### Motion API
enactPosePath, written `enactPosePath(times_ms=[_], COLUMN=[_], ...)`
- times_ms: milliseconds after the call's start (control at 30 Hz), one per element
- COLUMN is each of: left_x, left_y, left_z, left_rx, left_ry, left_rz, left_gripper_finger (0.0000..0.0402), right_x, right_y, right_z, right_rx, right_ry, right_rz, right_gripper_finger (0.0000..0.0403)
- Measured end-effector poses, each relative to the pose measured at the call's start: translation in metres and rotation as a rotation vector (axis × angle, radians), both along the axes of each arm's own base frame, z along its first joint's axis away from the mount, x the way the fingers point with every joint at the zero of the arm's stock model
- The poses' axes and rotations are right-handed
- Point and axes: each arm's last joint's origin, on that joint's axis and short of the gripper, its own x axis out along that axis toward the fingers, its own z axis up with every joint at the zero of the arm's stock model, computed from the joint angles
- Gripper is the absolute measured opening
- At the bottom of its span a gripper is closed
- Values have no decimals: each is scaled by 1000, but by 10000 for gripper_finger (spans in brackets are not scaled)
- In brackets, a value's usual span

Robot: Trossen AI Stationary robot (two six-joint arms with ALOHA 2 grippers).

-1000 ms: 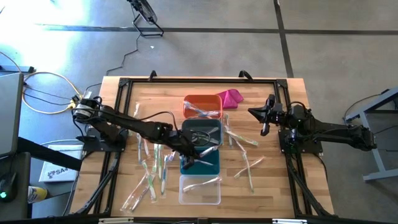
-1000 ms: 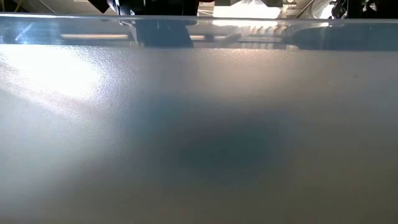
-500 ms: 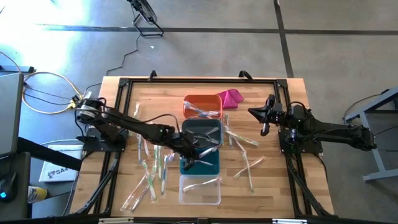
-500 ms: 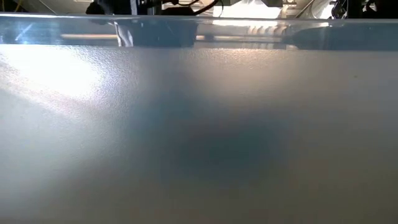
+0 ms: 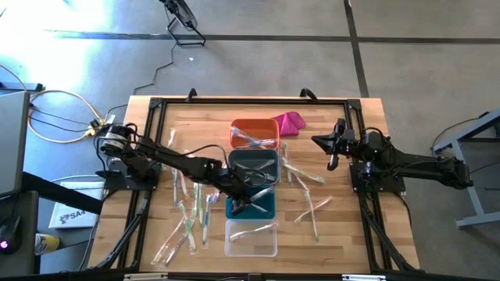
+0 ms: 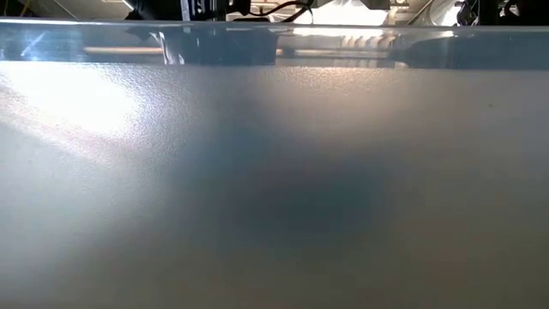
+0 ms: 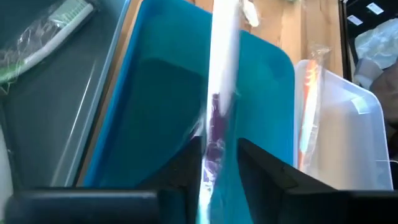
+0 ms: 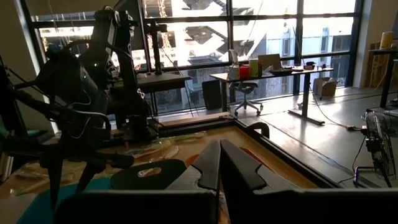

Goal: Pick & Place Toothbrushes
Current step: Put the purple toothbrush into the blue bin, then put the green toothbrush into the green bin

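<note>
Toothbrush being let go: a white-wrapped stick with a purple patch is loose between the opening fingers of the left gripper (image 7: 217, 163); its long axis runs straight away from the gripper, out over the teal bin (image 7: 155, 93).
Key relation: the teal bin lies directly under that toothbrush, so the move is judged to be a simple letting go, already under way, with no sideways travel called for.
Left gripper, from above: it is seen at the teal bin (image 5: 262, 206), near the middle of the bench (image 5: 344, 234).
Teal bin contents: no other toothbrush can be made out inside it in the wrist view.
Clear bin (image 7: 339, 143): just beside the teal one; an orange-tinted toothbrush (image 7: 308, 112) is lying in it.
Grey bin (image 7: 56, 99): on the teal bin's other side; a green toothbrush (image 7: 43, 40) is resting in it.
Orange bin (image 5: 255, 133): farthest in the row; wrapped toothbrushes are seen inside.
Loose toothbrushes (image 5: 190, 222): scattered on the bench on both sides of the bins, more of them nearer the left arm.
Right gripper (image 5: 331, 148): parked well apart over the bench's right edge, fingers pressed together and empty.
</note>
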Motion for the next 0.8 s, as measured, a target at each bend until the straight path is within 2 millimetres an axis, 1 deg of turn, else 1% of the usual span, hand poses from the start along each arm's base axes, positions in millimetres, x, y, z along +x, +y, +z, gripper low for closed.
enactPosePath(times_ms=[167,300,433,533,733,800], left_x=[1,1,-1,-3,-14,-20], left_y=[0,0,1,4,14,18], left_z=[0,1,3,9,30,39], left_rx=[4,4,6,8,40,53], left_ry=[-7,-8,-10,-22,-61,-62], left_rz=[0,0,-2,-17,-42,-44], left_gripper_finger=[145,153,149,141,115,104], right_x=[0,0,0,0,0,0], right_y=[0,0,0,0,0,0], right_z=[0,0,0,0,0,-1], right_rx=[0,0,0,0,5,5], right_ry=[0,0,0,0,2,4], right_rz=[0,0,0,1,3,3], right_gripper_finger=[4,4,4,4,4,4])
